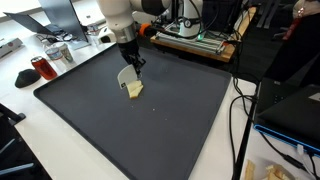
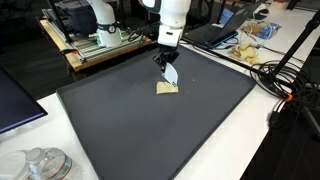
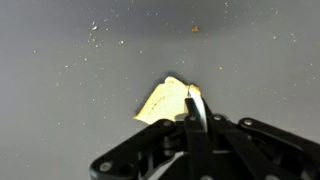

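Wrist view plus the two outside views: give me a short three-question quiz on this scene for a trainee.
1. True or false: the jaws are shut on a thin white flat tool.
2. Multiple choice: what does the pale yellow flat piece lie on? A, a dark grey mat; B, a white plate; C, a wooden board.
3. Short answer: in the wrist view, what does the tool's lower end meet?

Key: 1 true. 2 A. 3 the pale yellow flat piece, at its edge.
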